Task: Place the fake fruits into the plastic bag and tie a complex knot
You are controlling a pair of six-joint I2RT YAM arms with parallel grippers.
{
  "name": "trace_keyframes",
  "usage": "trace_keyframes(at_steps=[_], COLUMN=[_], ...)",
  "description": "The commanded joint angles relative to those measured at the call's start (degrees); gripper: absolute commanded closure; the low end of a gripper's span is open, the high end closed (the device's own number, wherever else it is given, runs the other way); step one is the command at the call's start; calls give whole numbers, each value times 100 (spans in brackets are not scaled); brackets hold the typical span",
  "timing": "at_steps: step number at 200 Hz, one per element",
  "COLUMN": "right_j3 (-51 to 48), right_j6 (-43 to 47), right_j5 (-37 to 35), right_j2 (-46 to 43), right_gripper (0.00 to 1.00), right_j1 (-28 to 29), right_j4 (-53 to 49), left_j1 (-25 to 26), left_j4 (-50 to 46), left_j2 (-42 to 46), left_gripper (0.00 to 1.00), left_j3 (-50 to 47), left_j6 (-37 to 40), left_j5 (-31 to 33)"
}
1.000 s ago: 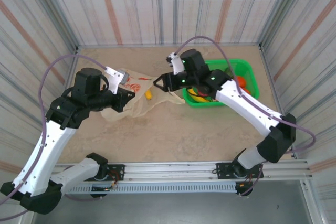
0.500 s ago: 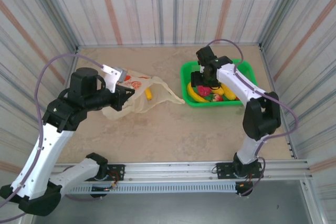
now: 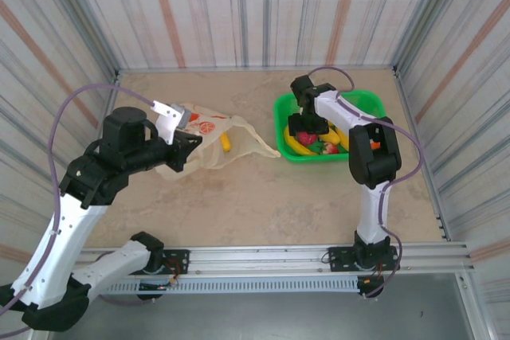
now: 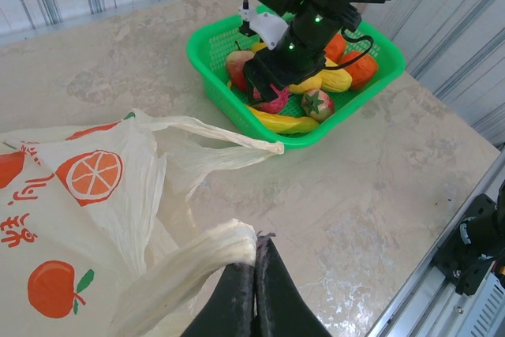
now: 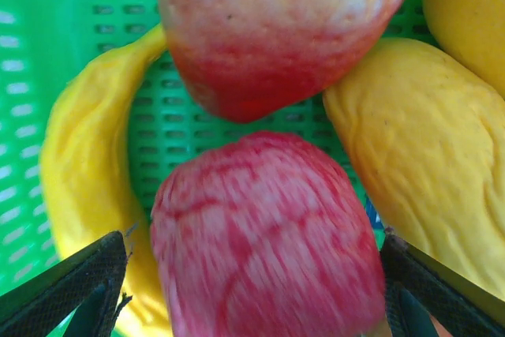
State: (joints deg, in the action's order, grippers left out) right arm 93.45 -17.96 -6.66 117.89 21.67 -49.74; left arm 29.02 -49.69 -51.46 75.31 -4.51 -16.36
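Left wrist view: the left jaws, pressed together, pinch a handle (image 4: 201, 250) of the plastic bag (image 4: 71, 219) at lower left, probably to hold its mouth open. The right jaws stand spread around a red-streaked fruit (image 5: 264, 226) in the green basket (image 5: 47, 53), apparently to grasp it.

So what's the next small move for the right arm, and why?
Probably close the right tool on the red fruit. Its fingers stand open on either side of that fruit in the basket, and the left tool is already shut on the bag handle.
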Motion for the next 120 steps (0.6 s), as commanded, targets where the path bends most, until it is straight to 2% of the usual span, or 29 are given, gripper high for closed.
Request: trace_keyframes(at_steps=[1,35,52,92,120], right_j3=[165,192,99,-317,-691], right_j6=[143,82,49,11,11], right_j5=[-213,-26,32,84,543], right_j2=[255,310,113,-873,-1793], right_gripper=[16,26,28,30,31], right_j1=[-48,-134,-108,-56,-16], right_j4=[-147,-104,-22,177,497], left_j1=[46,51,46,48,47], left_j4=[-54,-72,-76,-57,-49], left_j2=[61,62,66,97,103], left_gripper=[100,100,100,100,100], left_j3=[80,98,107,46,18], left_j6=[85,82,81,73,73], left_j5=[60,28,59,63,63])
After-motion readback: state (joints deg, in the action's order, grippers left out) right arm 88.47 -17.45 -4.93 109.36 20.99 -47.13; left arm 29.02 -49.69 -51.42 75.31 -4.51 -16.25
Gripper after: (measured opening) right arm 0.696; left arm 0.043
